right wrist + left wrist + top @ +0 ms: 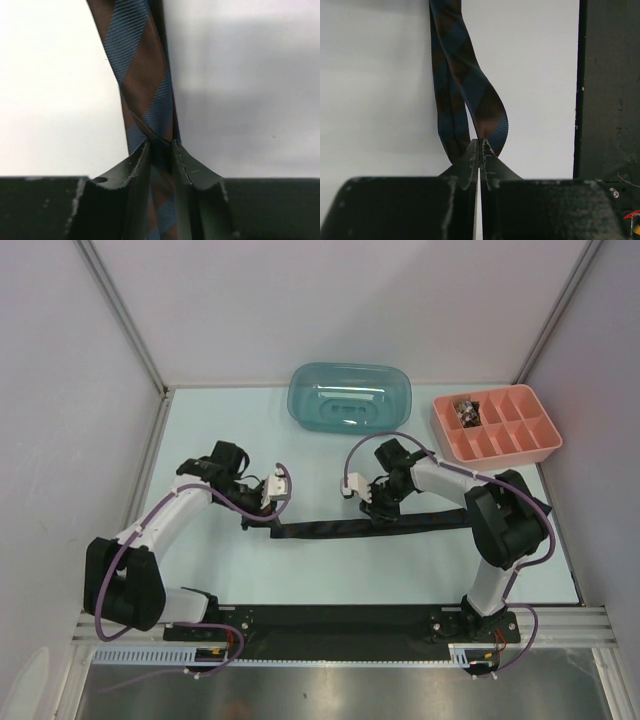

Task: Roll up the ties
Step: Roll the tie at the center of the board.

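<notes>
Long narrow dark fabric necktie, blue-brown diagonal stripes, lies stretched along the pale surface; left end effector pinches a small loop at its end, right end effector straddles it, part open, further along; no roll visible, so rolling is judged barely begun.

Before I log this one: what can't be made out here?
1. Top view: right end of the tie, hidden behind the right arm.
2. Top view: contents of the tray, too small.
3. Both wrist views: the tie runs off the top edge, so neither end shows.
</notes>
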Motion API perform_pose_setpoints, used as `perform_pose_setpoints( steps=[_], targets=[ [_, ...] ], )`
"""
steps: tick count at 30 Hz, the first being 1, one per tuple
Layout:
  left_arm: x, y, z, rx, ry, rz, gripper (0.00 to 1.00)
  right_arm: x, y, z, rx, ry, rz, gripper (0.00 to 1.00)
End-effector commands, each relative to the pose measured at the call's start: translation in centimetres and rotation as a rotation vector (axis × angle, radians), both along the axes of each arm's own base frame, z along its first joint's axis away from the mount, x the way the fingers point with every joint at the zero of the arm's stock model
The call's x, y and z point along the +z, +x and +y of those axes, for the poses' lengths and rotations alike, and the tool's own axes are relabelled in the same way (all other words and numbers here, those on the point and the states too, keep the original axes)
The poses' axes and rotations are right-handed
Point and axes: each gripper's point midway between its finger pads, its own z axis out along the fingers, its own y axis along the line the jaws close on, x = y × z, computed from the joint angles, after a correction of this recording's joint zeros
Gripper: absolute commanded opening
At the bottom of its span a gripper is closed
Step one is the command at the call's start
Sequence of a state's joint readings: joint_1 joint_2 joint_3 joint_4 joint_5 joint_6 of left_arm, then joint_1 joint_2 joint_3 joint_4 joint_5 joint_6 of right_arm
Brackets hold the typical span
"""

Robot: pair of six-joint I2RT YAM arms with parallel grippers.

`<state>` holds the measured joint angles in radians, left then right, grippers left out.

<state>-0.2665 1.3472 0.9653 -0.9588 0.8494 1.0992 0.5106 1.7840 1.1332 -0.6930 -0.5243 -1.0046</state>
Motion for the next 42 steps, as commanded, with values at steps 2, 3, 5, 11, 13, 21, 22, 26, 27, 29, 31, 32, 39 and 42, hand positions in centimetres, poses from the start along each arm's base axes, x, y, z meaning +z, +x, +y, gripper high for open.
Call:
perform_pose_setpoints(
  steps=[2, 3, 5, 11, 13, 21, 22, 26, 27, 29, 31, 32, 39, 42],
  targets=[
    [0.5, -0.8, -0.1, -0.034, -0.021, -0.023, 0.00, 2.2, 0.2, 0.7, 0.040, 0.042, -0.034, 0.29],
    [0.2, -0.7, 0.0, -0.030, -0.010, -0.016, 0.00, 2.1, 0.3, 0.7, 0.041, 0.037, -0.038, 0.34],
    [-1.3, -0.6, 0.8, -0.013, 0.050, 0.016, 0.00, 1.7, 0.2, 1.0, 0.050, 0.022, -0.043, 0.44],
    [-4.8, 0.1, 2.7, 0.039, 0.174, 0.068, 0.29, 3.0, 0.4, 3.3, 0.032, 0.059, -0.076, 0.75],
    [-5.2, 0.7, 3.0, 0.074, 0.185, 0.058, 0.37, 3.5, 0.4, 4.4, 0.024, 0.082, -0.076, 0.75],
    [-1.1, 3.1, 2.9, 0.147, 0.010, -0.097, 0.34, 3.5, 0.2, 7.4, -0.008, 0.138, -0.051, 0.67],
    [-0.1, 3.0, 2.5, 0.139, -0.020, -0.117, 0.32, 3.8, 0.2, 7.6, -0.018, 0.151, -0.040, 0.66],
    [1.2, 2.2, 0.9, 0.084, -0.053, -0.148, 0.21, 5.6, 0.3, 8.7, -0.077, 0.210, 0.004, 0.65],
    [0.8, 1.7, 0.4, 0.060, -0.041, -0.146, 0.20, 6.1, 0.6, 8.9, -0.089, 0.225, 0.011, 0.65],
    [-0.7, 1.5, 0.3, 0.050, -0.011, -0.142, 0.17, 6.8, 0.7, 9.3, -0.103, 0.250, 0.028, 0.64],
    [-2.3, 0.9, 0.2, 0.029, 0.014, -0.117, 0.17, 7.3, 0.9, 9.3, -0.115, 0.267, 0.038, 0.64],
    [-3.0, 1.3, 0.4, 0.034, 0.047, -0.133, 0.16, 7.6, 0.9, 9.4, -0.117, 0.276, 0.037, 0.64],
    [-8.7, 2.7, 1.8, 0.057, 0.226, -0.078, 0.13, 8.3, 1.0, 9.9, -0.114, 0.298, 0.039, 0.63],
    [-9.6, 3.3, 2.0, 0.064, 0.265, -0.057, 0.14, 8.3, 1.0, 10.6, -0.112, 0.310, 0.037, 0.59]
  ],
)
